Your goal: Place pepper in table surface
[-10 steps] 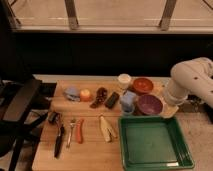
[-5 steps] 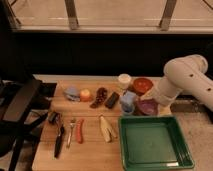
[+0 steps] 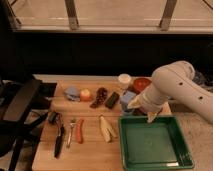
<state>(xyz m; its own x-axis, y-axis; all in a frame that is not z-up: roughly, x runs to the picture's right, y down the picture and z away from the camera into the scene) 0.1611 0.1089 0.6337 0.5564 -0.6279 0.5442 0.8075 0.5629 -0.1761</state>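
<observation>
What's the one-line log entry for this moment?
tool: above green tray far rim | pepper: on table surface beside fork, apart from tool | status: pepper not held

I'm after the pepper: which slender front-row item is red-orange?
The pepper beside the fork; its neighbours are silvery, dark or pale yellow. The gripper hangs over the far-left corner of the green tray.

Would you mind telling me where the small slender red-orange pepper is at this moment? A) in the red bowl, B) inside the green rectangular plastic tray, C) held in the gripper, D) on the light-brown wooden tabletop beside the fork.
D: the slender red-orange pepper lies on the light-brown wooden tabletop just right of the fork, while the gripper hovers at the far edge of the green rectangular plastic tray.
</observation>
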